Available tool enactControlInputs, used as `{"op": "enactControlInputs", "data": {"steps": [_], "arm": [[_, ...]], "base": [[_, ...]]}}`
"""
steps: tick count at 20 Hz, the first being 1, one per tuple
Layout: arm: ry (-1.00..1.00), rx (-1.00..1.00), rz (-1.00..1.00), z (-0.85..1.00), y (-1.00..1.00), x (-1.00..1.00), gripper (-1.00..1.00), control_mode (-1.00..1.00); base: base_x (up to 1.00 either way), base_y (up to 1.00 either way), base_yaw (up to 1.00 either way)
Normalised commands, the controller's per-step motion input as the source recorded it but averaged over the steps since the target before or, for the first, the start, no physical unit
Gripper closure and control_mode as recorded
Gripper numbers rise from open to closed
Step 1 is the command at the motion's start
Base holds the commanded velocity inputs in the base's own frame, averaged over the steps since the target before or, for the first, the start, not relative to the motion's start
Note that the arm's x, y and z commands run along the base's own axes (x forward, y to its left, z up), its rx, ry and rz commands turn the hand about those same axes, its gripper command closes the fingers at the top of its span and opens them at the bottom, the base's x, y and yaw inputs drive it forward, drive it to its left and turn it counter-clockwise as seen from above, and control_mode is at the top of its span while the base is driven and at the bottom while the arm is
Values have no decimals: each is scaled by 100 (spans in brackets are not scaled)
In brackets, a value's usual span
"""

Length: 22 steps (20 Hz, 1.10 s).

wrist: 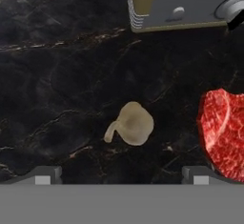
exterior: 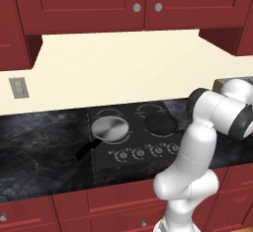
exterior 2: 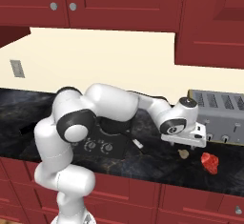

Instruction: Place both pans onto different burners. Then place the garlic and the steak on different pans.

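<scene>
Dark red wooden cabinets with round silver knobs hang over a cream wall bearing a grey outlet plate, while matching red drawers run beneath a black marbled counter where a steel toaster stands.

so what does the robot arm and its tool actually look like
The arm is glossy white, built of thick rounded tube segments with dark grey to black bands and round caps at the joints. Its wrist ends in a boxy white hand with a dark circular face. The tool has two small dark grey fingertips with pale square pads. No cables are visible.
</scene>
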Motion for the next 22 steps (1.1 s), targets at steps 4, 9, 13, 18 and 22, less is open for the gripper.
{"op": "enactControlInputs", "data": {"steps": [4,9,13,18,22], "arm": [[0,0,1,-17,-7,0,-100,-100],[0,0,1,-17,-5,0,-100,-100],[0,0,0,-15,0,0,-100,-100],[0,0,0,-11,0,0,-100,-100],[0,0,0,-10,0,0,-100,-100]], "base": [[0,0,0],[0,0,0],[0,0,0],[0,0,0],[0,0,0]]}}
